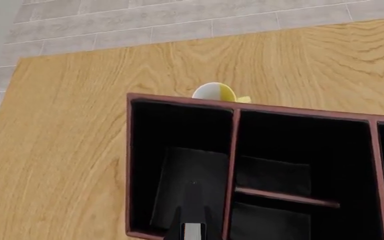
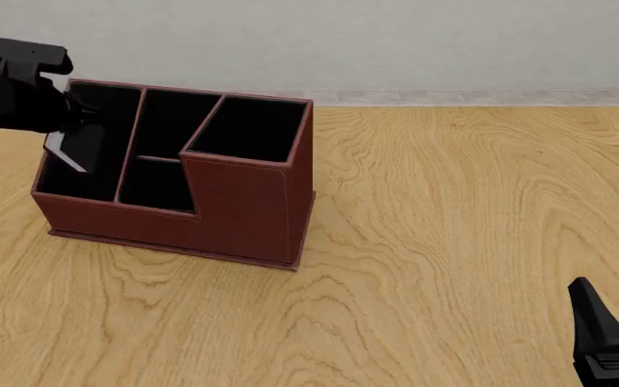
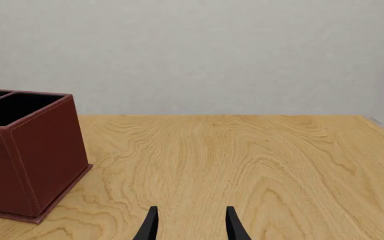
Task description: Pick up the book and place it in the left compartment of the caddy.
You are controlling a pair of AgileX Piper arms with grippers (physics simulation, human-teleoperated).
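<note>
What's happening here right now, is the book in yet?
The left gripper is above the caddy's left compartment, holding the book tilted and partly down inside that slot. It has not let go, so the book is not yet settled in. The right gripper sits open and idle low over the table, well off to the caddy's right. A yellow-and-white object peeks out behind the caddy.

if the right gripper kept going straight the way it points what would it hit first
Probably nothing: the right gripper points over bare table toward the far wall, and the caddy sits off to the side.
</note>
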